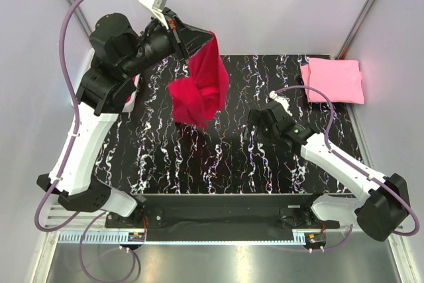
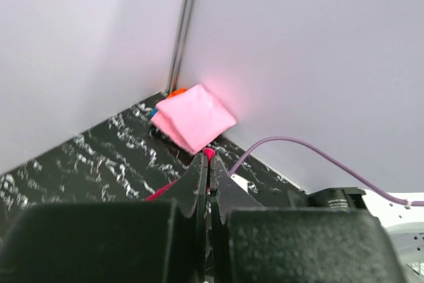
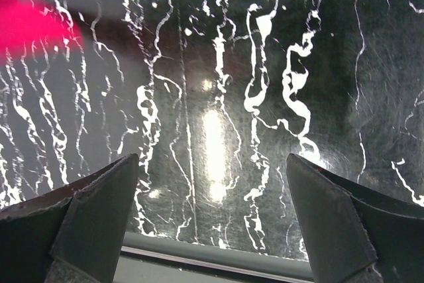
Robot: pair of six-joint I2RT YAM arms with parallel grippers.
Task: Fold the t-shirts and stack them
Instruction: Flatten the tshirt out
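The t-shirts looked partly done to me, with one folded and one not started. The crimson t-shirt point(image 1: 199, 91) was the biggest thing in play. It hung bunched and unfolded in the air above the far left part of the black marbled table point(image 1: 265, 164). The left gripper point(image 1: 211, 34) held its top edge, jaws pressed together on the cloth, and a sliver of red showed between the tips in the left wrist view point(image 2: 207, 161). I judged that all of its folding was yet to do, and before that it needed laying flat.

The pink t-shirt point(image 1: 332, 79) lay folded into a neat square at the far right corner of the table, well apart from the crimson one. From the left wrist camera I could see a bit of turquoise cloth point(image 2: 154, 114) and a bit of orange-red cloth point(image 2: 175, 92) peeking out at its far edges. That suggested a stack already begun, though I could not tell how those pieces were folded.

The right gripper point(image 1: 260, 122) hovered low over bare table right of centre. Its jaws were spread wide with nothing between them point(image 3: 212, 164).

I could read no brand, label or writing anywhere. The shirts were plain, and any markings at the arm bases were too small to make out.
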